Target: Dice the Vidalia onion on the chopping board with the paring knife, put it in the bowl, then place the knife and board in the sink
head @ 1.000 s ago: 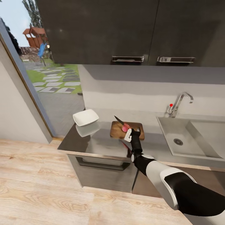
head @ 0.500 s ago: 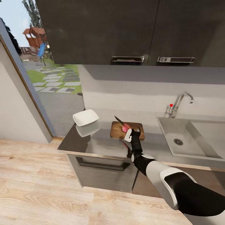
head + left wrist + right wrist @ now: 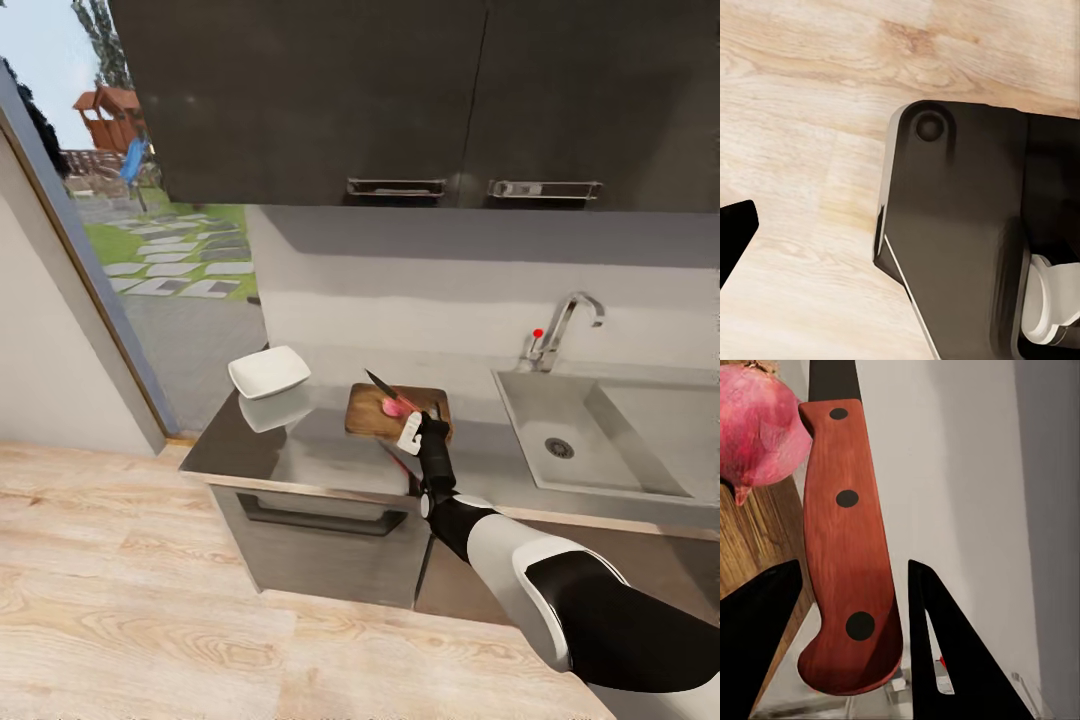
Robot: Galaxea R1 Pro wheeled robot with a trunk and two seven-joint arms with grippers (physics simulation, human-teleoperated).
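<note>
We hold the paring knife (image 3: pixel 846 547) by its rigid, smooth handle in our closed right end effector (image 3: pixel 847 622); the round Vidalia onion (image 3: pixel 757 431) just ahead may roll.

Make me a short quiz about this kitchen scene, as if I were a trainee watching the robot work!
1. True or false: the Vidalia onion lies in the sink.
2. Which thing does the right hand hold? A) the bowl B) the paring knife C) the tap
3. Fill in: the bowl sits on the countertop near its ____ end, as the head view shows it.

Key: 1. False, it rests on the chopping board. 2. B, the reddish handle sits between the fingers. 3. Left.
</note>
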